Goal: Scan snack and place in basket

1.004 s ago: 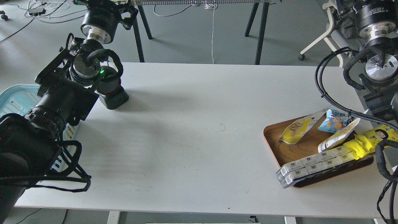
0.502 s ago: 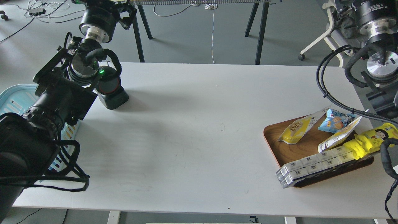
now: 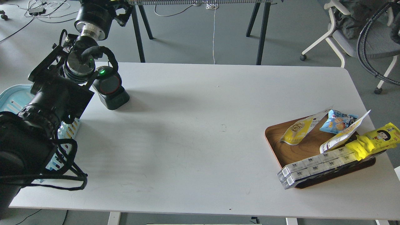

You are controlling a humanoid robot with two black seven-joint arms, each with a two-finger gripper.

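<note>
White rectangular table (image 3: pixel 200 137): right arm withdrawn from view since earlier; small yellow-and-white bean pouch (image 3: pixel 298 129) at three o'clock, ungrasped. Left gripper (image 3: pixel 117 7) state indeterminable.

The white table (image 3: pixel 200 140) carries three items directly. A black scanner (image 3: pixel 111 90) with a red ring stands at the far left, just beside and below the left arm's far end. A light blue basket (image 3: pixel 12 97) sits at the left edge, largely hidden under that arm. A brown wooden tray (image 3: pixel 282 147) rests at the right side, well apart from the left arm, its near-right corner lying short of the table edge.
</note>
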